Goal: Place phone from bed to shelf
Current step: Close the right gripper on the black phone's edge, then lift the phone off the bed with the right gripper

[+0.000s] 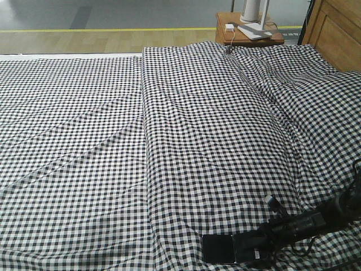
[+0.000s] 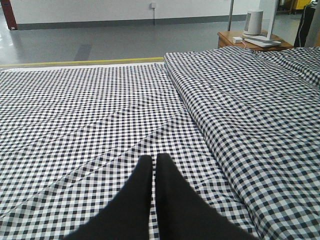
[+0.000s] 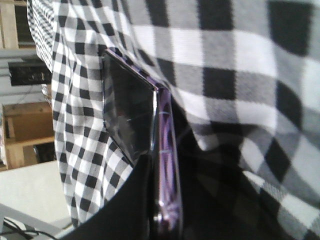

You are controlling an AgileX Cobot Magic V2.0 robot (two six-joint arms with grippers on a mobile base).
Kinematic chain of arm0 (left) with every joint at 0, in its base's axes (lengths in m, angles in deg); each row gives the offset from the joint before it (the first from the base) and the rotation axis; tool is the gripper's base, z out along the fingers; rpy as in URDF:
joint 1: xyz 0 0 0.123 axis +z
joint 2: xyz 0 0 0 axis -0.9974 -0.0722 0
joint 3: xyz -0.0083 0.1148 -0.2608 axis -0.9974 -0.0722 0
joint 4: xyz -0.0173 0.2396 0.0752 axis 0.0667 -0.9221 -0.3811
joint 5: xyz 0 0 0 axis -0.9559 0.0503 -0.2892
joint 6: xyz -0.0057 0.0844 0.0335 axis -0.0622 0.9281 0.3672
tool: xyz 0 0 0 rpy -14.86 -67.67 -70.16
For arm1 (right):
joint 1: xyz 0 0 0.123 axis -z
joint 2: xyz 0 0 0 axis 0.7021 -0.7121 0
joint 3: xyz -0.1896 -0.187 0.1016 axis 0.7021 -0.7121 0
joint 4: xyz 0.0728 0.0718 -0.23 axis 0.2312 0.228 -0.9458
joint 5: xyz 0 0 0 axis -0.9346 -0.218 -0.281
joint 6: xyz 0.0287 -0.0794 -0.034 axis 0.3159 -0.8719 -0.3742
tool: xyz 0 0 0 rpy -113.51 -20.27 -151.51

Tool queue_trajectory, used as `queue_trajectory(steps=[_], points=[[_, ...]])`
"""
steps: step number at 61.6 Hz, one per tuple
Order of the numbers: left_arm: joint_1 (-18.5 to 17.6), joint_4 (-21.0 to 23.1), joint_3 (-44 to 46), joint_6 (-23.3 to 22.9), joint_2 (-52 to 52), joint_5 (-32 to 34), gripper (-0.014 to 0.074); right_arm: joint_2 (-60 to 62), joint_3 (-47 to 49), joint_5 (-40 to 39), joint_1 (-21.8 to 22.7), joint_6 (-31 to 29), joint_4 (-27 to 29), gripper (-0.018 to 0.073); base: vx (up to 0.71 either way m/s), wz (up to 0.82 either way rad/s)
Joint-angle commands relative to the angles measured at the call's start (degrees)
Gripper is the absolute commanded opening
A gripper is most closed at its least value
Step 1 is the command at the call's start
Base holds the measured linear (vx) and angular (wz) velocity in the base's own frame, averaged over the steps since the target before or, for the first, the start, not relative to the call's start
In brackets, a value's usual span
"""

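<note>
The phone (image 1: 219, 248), a thin glossy black slab, is low over the bed (image 1: 84, 141) near its front edge. My right gripper (image 1: 243, 249) reaches in from the right and is shut on the phone's near end. In the right wrist view the phone (image 3: 127, 110) runs away from the gripper (image 3: 167, 162), its pinkish edge pinched between the two dark fingers, with check cloth right behind it. My left gripper (image 2: 153, 159) hovers shut and empty over the bed (image 2: 75, 115). Pale wooden boards (image 3: 20, 125) show past the bed's edge; I cannot tell whether they are the shelf.
A raised fold (image 1: 148, 141) runs front to back along the bed's middle. A reddish-brown bedside table (image 1: 248, 34) with a white appliance (image 1: 254, 14) stands beyond the far edge. A wooden panel (image 1: 338, 28) rises at the back right.
</note>
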Motion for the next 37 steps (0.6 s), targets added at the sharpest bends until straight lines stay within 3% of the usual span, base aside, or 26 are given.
queue_trajectory(steps=[1, 22, 27, 37], points=[[-0.18, 0.4, -0.13, -0.22, 0.39, 4.18, 0.0001, 5.46, 0.04, 8.99, 0.6, 0.4, -1.31, -0.0008, 0.0, 0.0], [-0.18, 0.4, -0.13, -0.22, 0.39, 4.18, 0.0001, 14.55, -0.1, 9.01, 3.99, 8.12, -6.52, -0.0008, 0.0, 0.0], [-0.18, 0.4, -0.13, -0.22, 0.39, 4.18, 0.0001, 17.11, -0.29, 9.07, 3.86, 8.7, -7.62, -0.0008, 0.0, 0.0], [-0.18, 0.4, -0.13, -0.22, 0.39, 4.18, 0.0001, 24.24, -4.94, 9.07, 3.98, 5.4, -4.56, -0.0007, 0.0, 0.0]])
